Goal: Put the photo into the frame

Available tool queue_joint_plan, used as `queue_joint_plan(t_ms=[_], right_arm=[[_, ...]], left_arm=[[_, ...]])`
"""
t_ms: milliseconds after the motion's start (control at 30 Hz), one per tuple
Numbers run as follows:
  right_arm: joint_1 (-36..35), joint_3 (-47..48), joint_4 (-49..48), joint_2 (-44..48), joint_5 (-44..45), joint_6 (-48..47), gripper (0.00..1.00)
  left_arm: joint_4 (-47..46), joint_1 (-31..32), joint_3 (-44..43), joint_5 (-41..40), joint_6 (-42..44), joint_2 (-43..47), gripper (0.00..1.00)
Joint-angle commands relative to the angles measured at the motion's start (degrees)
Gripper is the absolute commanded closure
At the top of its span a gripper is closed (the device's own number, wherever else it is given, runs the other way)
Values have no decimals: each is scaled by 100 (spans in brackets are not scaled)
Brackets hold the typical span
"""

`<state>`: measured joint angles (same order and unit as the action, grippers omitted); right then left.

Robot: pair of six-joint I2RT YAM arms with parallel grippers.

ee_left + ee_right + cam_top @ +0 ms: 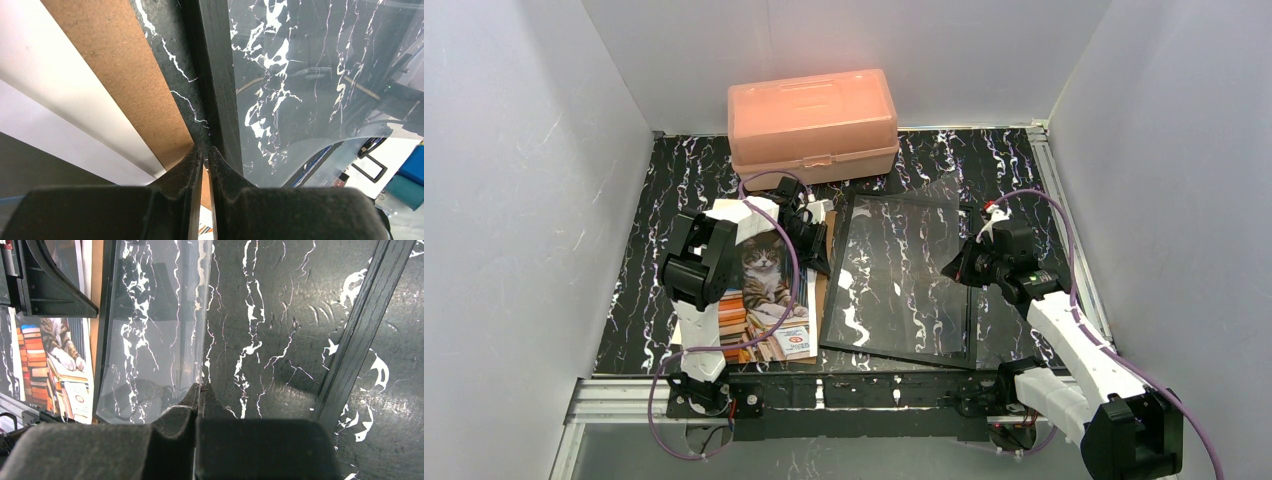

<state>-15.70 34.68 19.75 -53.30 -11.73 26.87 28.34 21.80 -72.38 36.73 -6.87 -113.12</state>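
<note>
Left tool [205, 151]: its dark fingers are filling the bottom of the left wrist view, standing almost together with only a slit showing. Nothing is visibly sitting between them, though I cannot rule out something thin.
Tip position: it is pointing down at the strip of counter [175, 50] between the brown backing board [125, 75] and the left rail of the frame [215, 75].
Right tool [201, 390]: it is closing fully on the right edge of the clear pane [150, 330] and holding that side tilted up, off the frame's right rail.
Photo [764, 275]: it is lying face up on the backing board at the left of the counter, partly under the left arm. It is just beside the frame, not in it.
Frame: it is lying flat in the middle of the counter, near the peach box [812, 115].
Deciding relation: the photo is lying on the near-left side of the left tool, with its long axis running near to far, roughly parallel to the frame's long sides. The left arm is clearly the nearer one.
Judgement: the next move is probably asking the left tool to slide the print sideways to the right, under the raised pane.
</note>
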Motion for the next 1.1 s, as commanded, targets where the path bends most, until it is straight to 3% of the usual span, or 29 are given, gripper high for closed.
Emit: queue_joint_plan(t_ms=[0, 1067], right_arm=[[15, -49, -490, 54, 166, 153, 99], [18, -172, -704, -93, 147, 249, 99]], left_arm=[[124, -27, -149, 185, 64, 15, 92], [159, 55, -170, 237, 176, -26, 93]])
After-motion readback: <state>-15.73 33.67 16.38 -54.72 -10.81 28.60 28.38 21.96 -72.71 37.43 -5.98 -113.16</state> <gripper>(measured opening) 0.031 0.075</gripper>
